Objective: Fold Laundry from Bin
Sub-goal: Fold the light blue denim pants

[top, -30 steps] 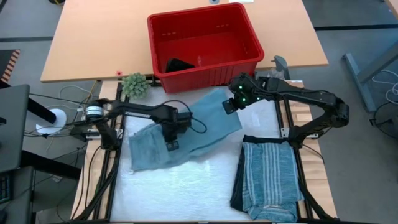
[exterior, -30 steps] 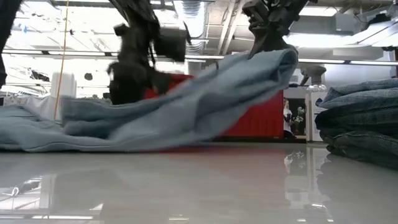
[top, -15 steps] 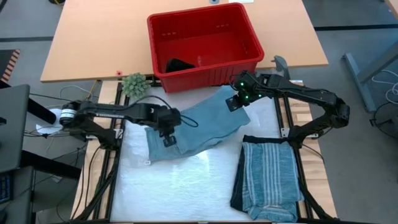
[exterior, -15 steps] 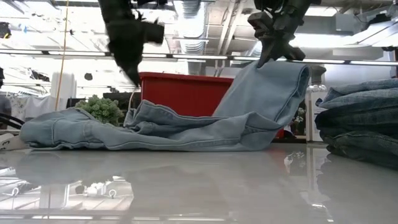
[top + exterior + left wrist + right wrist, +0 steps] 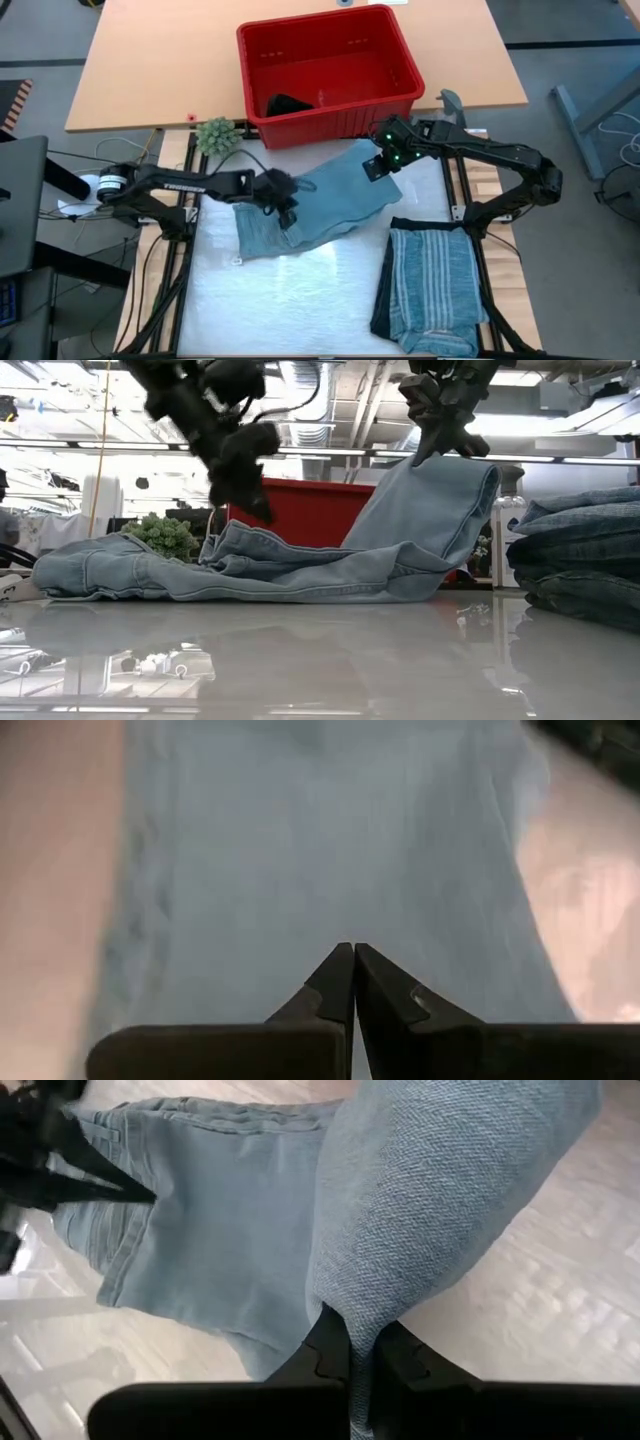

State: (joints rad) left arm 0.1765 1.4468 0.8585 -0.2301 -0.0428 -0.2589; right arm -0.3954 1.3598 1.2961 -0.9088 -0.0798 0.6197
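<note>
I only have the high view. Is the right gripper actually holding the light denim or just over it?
Observer: Holding. The right gripper is shut on a fold of the light blue denim piece, lifted off the table.
Operator: And the left?
Observer: The left gripper is shut with nothing between the fingers, above the denim.
Operator: Is the denim's other end flat?
Observer: From the low view it lies bunched on the table, in front of the red bin.
</note>
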